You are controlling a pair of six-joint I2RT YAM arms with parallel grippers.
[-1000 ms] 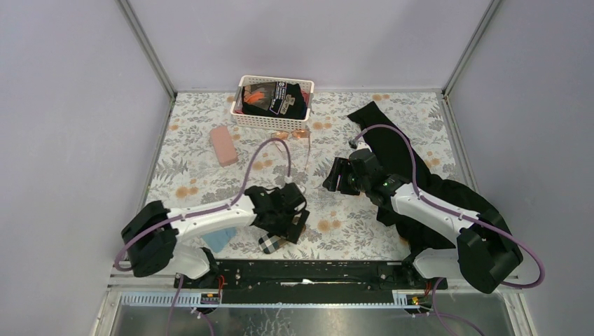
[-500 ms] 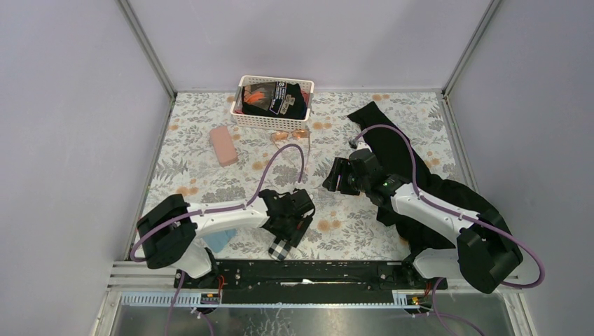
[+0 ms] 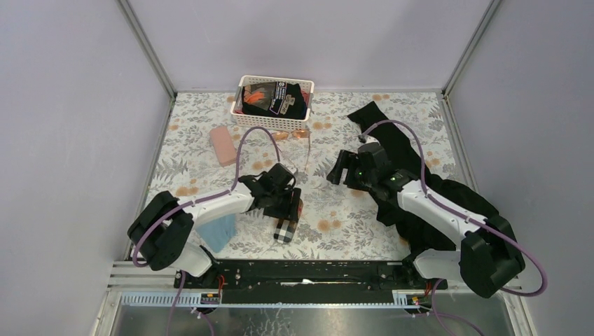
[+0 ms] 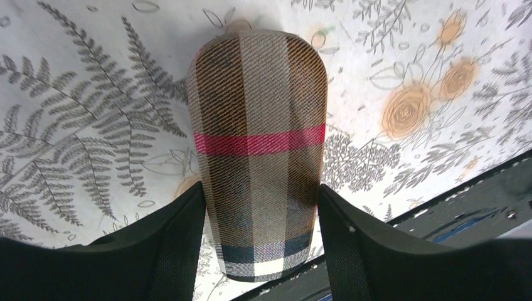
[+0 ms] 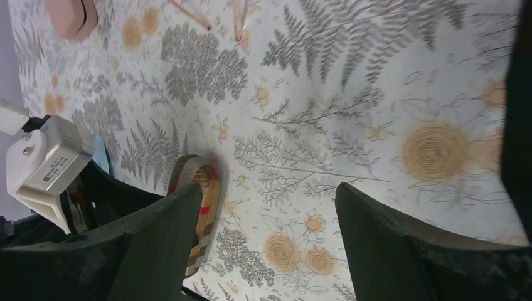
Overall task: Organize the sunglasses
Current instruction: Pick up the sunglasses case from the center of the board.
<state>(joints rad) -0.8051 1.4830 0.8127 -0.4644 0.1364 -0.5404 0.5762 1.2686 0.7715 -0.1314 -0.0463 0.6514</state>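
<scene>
Left pincer (image 3: pixel 288 212): fingers (image 4: pixel 179 244) sat flush against both long sides of the plaid case (image 4: pixel 260 125), clamped on it. The case was lying flat on the floral tabletop (image 3: pixel 350 224). Right pincer (image 5: pixel 268 188): jaws wide apart, nothing between them, hovering above the tabletop. The wire-framed sunglasses (image 3: pixel 300 133) with orange-pink lenses lay well beyond my left pincer and out to the left of my right one, just in front of the white basket (image 3: pixel 242 119). Couldn't pick out the black pair.
</scene>
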